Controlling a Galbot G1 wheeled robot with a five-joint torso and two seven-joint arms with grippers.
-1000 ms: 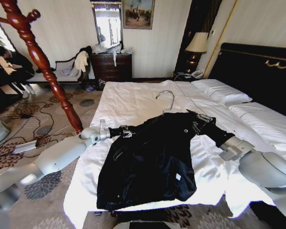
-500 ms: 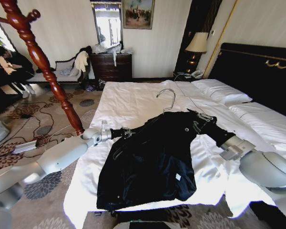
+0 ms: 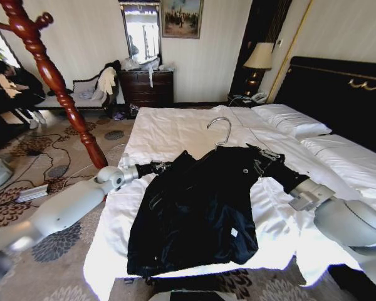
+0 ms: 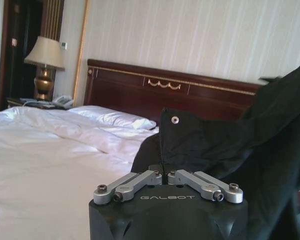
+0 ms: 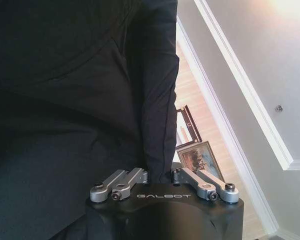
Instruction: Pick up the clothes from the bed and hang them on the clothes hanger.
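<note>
Both grippers, left and right, pinch the black jacket above the bed.

Head camera looks down over the bed; both wrist cameras sit close against the jacket (shared).

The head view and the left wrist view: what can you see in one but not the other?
Only the head view has the hanger's silver hook above the jacket, the red-brown coat stand, the right arm and the jacket's white tag.

Only the left wrist view has the left gripper up close, its fingers pinched on the jacket's edge by a metal snap.

Both show the black jacket, the white bed, the headboard and the lamp.
</note>
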